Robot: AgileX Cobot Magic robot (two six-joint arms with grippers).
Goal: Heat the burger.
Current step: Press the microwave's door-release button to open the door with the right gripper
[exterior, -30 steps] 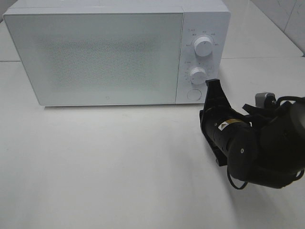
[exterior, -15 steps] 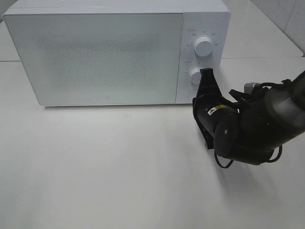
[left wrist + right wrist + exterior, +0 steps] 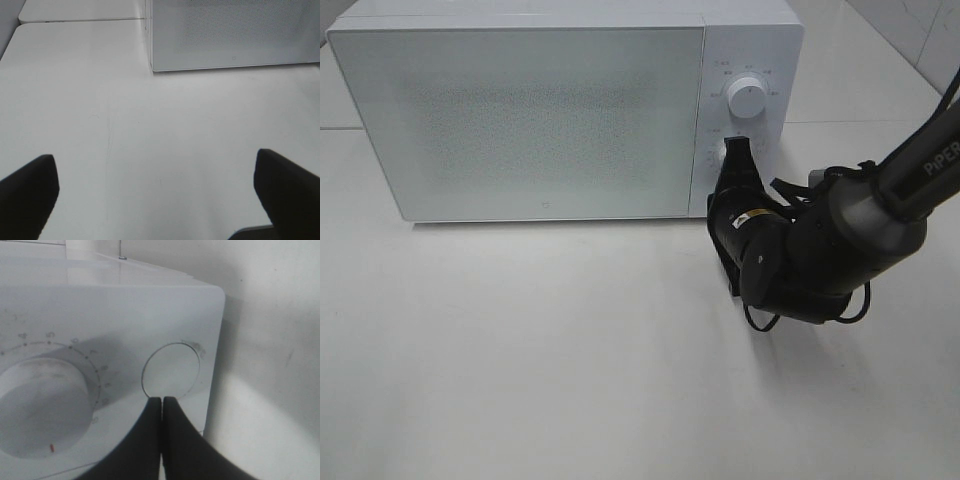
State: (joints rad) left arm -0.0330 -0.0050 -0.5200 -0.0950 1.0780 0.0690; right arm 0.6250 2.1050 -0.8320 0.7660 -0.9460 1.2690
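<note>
Right wrist view: R gripper (image 3: 161, 400), tips together at round button (image 3: 171, 369) on microwave (image 3: 125, 305); L gripper (image 3: 156, 172) spread apart.

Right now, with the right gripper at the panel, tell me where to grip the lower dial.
Grip the lower dial by its round side wall, pinching opposite sides and coming straight at the front panel. It stands out as a low cylinder, so probably only the rim gives purchase. The right gripper is shut by the round button; open it first.
</note>
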